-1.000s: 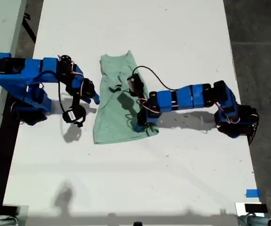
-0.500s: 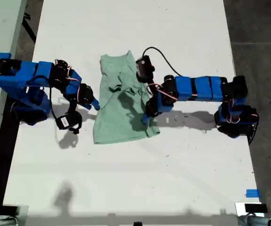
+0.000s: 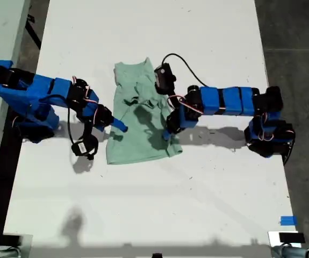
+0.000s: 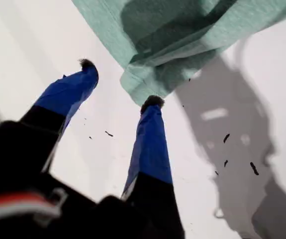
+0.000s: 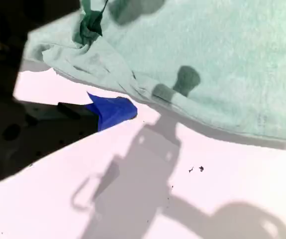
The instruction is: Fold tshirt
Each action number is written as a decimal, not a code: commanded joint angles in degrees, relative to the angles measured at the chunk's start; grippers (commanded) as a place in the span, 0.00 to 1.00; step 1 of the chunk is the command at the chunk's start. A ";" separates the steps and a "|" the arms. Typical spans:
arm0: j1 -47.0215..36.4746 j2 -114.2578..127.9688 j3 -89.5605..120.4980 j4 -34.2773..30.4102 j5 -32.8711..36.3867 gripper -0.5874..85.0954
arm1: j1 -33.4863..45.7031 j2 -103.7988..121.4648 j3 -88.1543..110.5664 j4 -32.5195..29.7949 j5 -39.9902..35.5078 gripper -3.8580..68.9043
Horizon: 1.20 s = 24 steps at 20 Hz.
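- In the exterior view, the tshirt [image 3: 141, 115] was seen lying on the white table [image 3: 208, 204], near the table's middle, partly folded and rumpled toward its upper end.
- In the same view, my first gripper [image 3: 167, 133] was seen at the cloth's edge on the exterior view's right, close to the lower corner on that side. My second gripper [image 3: 115, 125] was placed at the opposite edge, on the exterior view's left, with its tip over the cloth's border.
- In the first wrist view, my first gripper [image 4: 120, 83] was shown with its two blue fingers [image 4: 150, 144] spread apart and nothing clamped between them. One black-tipped finger met a hemmed corner of the tshirt [image 4: 182, 30]; the other rested over bare table beside it.
- In the second wrist view, only one blue finger [image 5: 114, 112] of my second gripper was visible, just beside a bunched edge of the tshirt [image 5: 217, 55]. Whether its jaws were apart or together could not be told.
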 commanded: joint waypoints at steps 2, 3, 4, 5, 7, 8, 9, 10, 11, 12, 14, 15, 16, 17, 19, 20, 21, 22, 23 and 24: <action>-2.11 -0.53 4.48 -5.98 0.18 0.40 | -0.44 4.48 0.00 -1.67 -0.70 0.35; -2.64 -1.32 5.98 -7.65 0.35 0.38 | -0.62 4.48 0.18 -1.85 -0.62 0.35; -3.08 -2.46 6.77 -9.14 1.14 0.35 | -0.70 4.48 0.53 -2.11 -0.62 0.35; -3.25 -4.04 6.77 -9.84 1.32 0.31 | -0.79 4.48 0.97 -2.55 -0.53 0.35; -3.78 -7.56 6.59 -11.87 2.02 0.29 | -1.05 4.48 1.58 -3.08 -0.44 0.35; -3.96 -9.14 6.33 -12.57 2.64 0.27 | -1.05 4.48 1.85 -3.08 -0.35 0.35; -4.04 -10.46 6.06 -13.01 2.72 0.26 | -1.14 4.48 1.93 -3.16 -0.35 0.35; -4.04 -11.51 5.89 -13.45 2.81 0.22 | -1.14 4.48 2.29 -3.34 -0.26 0.35; -4.04 -12.04 5.71 -13.45 2.72 0.15 | -1.23 4.48 2.46 -3.43 -0.18 0.35; -4.22 -12.13 5.71 -13.36 2.46 0.01 | -1.23 4.48 2.90 -3.60 -0.18 0.34; -4.22 -12.04 5.10 -12.04 2.29 0.01 | -1.23 4.31 3.34 -3.96 0.00 0.34; -4.22 -11.87 4.22 -9.40 1.49 0.01 | -1.23 4.22 3.34 -4.13 0.00 0.34; -4.48 -10.90 4.04 -7.12 1.05 0.01 | -1.23 4.22 3.34 -4.31 -0.09 0.34; -4.66 -9.49 4.22 -5.01 0.62 0.01 | -1.14 4.13 3.34 -4.39 -0.09 0.34; -4.75 -6.42 4.31 -1.67 0.09 0.01 | -1.05 4.04 3.34 -4.48 -0.09 0.34; -4.75 -4.83 4.13 -1.14 0.09 0.01 | -1.05 3.96 3.34 -4.57 -0.09 0.34; -4.57 -3.43 3.52 -1.05 0.09 0.01 | -1.05 3.78 3.34 -4.66 -0.09 0.34; -4.57 -2.99 2.11 -0.62 0.09 0.01 | -1.05 3.69 3.34 -4.75 -0.09 0.33; -4.57 -3.16 0.26 -0.35 0.18 0.01 | -1.05 3.60 3.34 -4.83 -0.09 0.33; -4.75 -4.22 -1.93 -0.44 0.44 0.01 | -1.05 3.60 3.34 -4.92 0.00 0.33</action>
